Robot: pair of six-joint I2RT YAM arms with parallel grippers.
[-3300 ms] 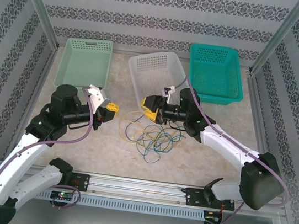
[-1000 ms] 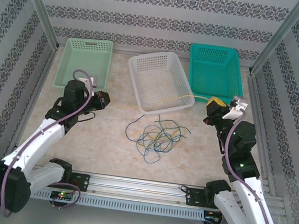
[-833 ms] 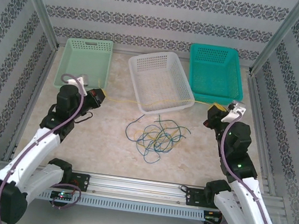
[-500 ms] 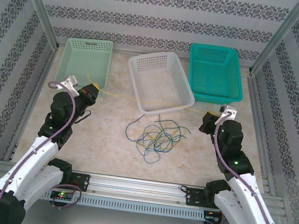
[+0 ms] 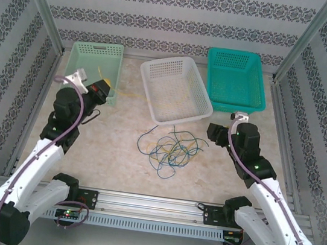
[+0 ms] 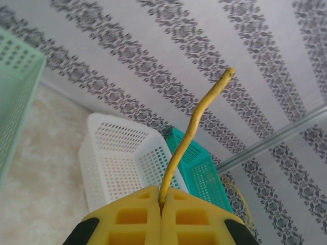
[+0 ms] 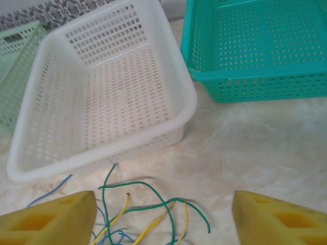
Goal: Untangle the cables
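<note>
**benchrat:** Where are things at? What's the left end effector doing?

**wire_wrangler:** It's clenched on a single yellow cable. On the left wrist cam the two yellow pads are pressed flat together and the strand comes up out of the seam, with a short bent end poking past the tips. From the top cam that end effector sits at the near right corner of the pale green basket. A thin yellow line runs from it to the right, toward the white basket. It's too faint for me to tell where it ends.

**benchrat:** And the rest of the wires?

**wire_wrangler:** The pile of cables is a loose knot of blue, green and yellow strands lying on the surface. It's just in front of the white basket's near wall, between the two arms. On the right wrist cam a green strand arcs over a couple of yellow ones, with a blue one off to the left.

**benchrat:** Right side?

**wire_wrangler:** The right end effector is released, with its pads spread wide at the bottom corners of its own cam. It's just to the right of the pile, in front of the teal basket's near left corner, and it isn't touching the strands.
</note>
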